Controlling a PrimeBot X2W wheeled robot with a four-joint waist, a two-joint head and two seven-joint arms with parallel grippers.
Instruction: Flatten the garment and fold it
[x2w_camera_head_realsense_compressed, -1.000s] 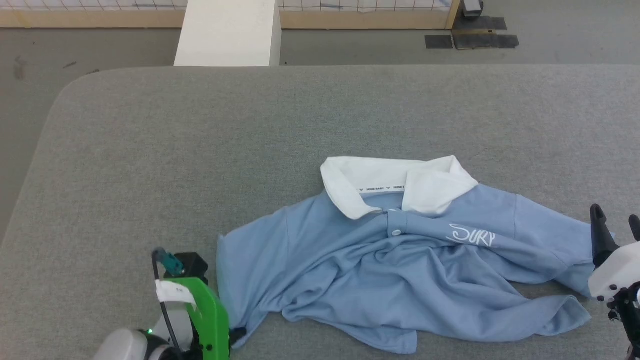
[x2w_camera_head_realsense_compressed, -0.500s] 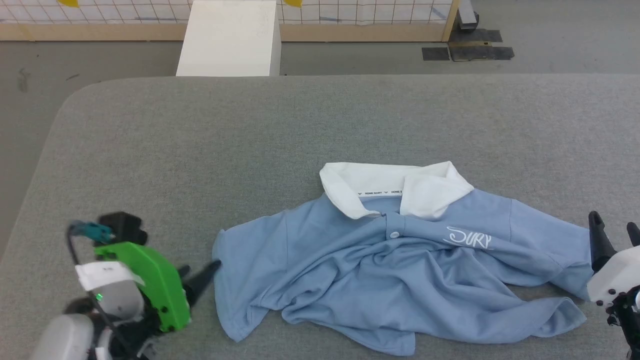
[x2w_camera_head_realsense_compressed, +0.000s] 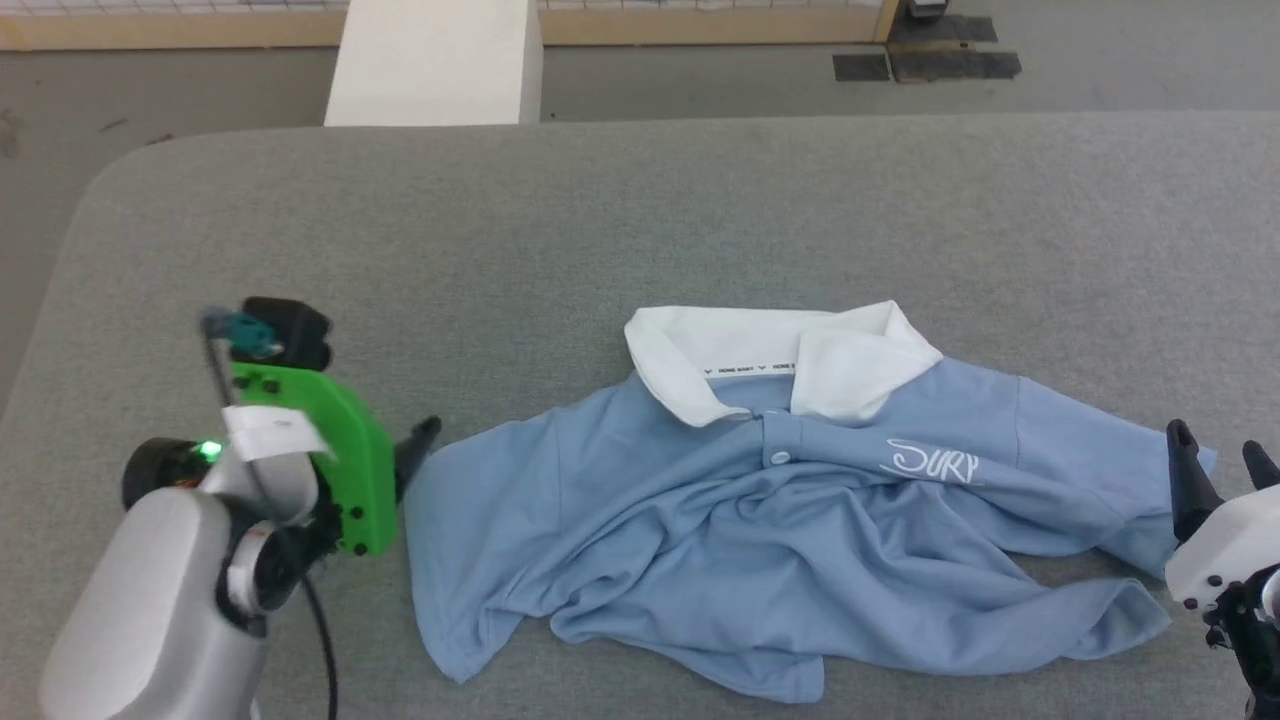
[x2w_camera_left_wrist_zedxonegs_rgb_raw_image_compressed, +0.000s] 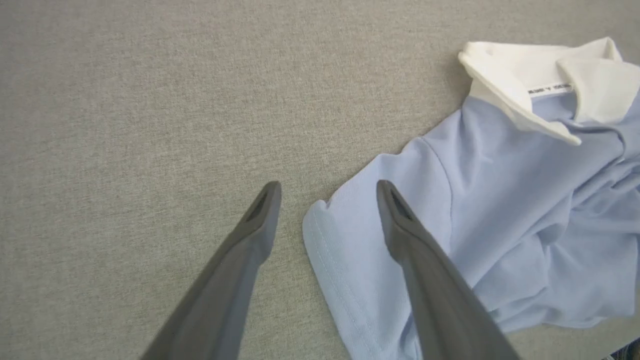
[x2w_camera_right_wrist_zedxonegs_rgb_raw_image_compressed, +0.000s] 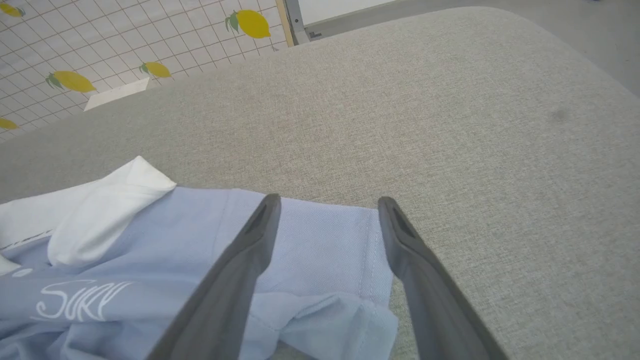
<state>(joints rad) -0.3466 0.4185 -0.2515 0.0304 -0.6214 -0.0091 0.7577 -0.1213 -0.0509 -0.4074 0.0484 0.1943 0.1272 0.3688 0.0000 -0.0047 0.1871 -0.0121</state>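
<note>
Garment (x2w_camera_head_realsense_compressed: 760, 540) lies crumpled, front up, on grey table (x2w_camera_head_realsense_compressed: 600, 220). White collar (x2w_camera_head_realsense_compressed: 770, 355) at far side; body bunched in folds nearer robot than collar. Logo (x2w_camera_head_realsense_compressed: 930, 462) just below right side of collar, button (x2w_camera_head_realsense_compressed: 780, 457) just below it. L gripper (x2w_camera_left_wrist_zedxonegs_rgb_raw_image_compressed: 328, 187) well left of collar, at sleeve hem (x2w_camera_left_wrist_zedxonegs_rgb_raw_image_compressed: 320, 260): jaws spread wide, nothing held, one finger over sleeve, other over bare table. R gripper (x2w_camera_right_wrist_zedxonegs_rgb_raw_image_compressed: 327, 200) well right of collar: jaws wide apart above other sleeve (x2w_camera_right_wrist_zedxonegs_rgb_raw_image_compressed: 320, 240), nothing held. Contact w/ fabric: cannot tell.

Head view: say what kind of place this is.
Likely a robot test space, not a home: a large grey fabric-covered table holding one light blue polo shirt, a lemon-print gridded wall, bare grey floor.
</note>
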